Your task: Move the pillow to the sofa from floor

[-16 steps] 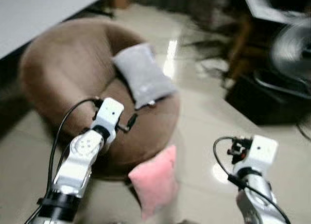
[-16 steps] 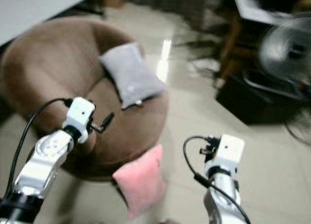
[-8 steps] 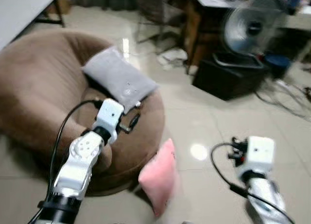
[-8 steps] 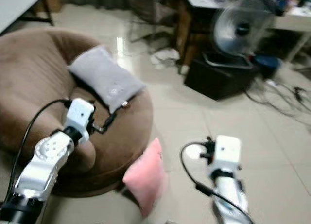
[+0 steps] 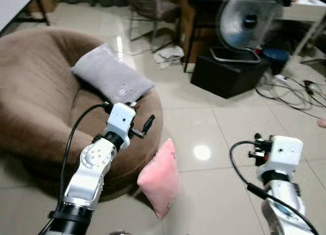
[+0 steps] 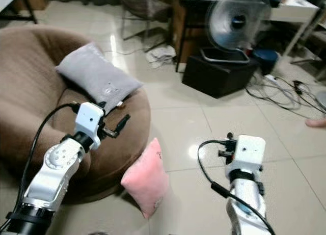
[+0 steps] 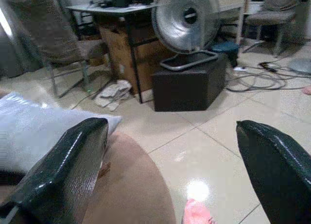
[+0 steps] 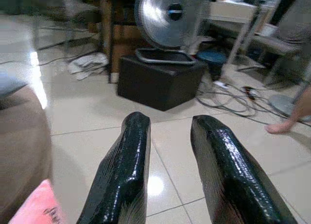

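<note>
A pink pillow (image 5: 159, 176) stands on its edge on the tiled floor and leans against the front of the round brown sofa (image 5: 35, 97). On the sofa seat lies a grey pillow (image 5: 112, 74). My left gripper (image 7: 170, 129) hovers over the sofa's front rim, up and to the left of the pink pillow; it is open, its fingers (image 5: 148, 124) spread wide and holding nothing. My right gripper (image 8: 171, 119) hangs over bare floor to the right of the pillow, open by a narrow gap, with nothing in it.
A standing fan (image 5: 247, 23) rests on a black box (image 5: 229, 74) beside a desk at the back. Cables (image 5: 295, 89) trail over the floor at the right. A person's bare foot (image 6: 318, 122) shows at the right edge. A crumpled cloth (image 5: 168, 54) lies behind the sofa.
The whole picture has swung toward the left, so the camera has moved. Both arms keep about the same pose. The pink pillow still leans on the sofa.
</note>
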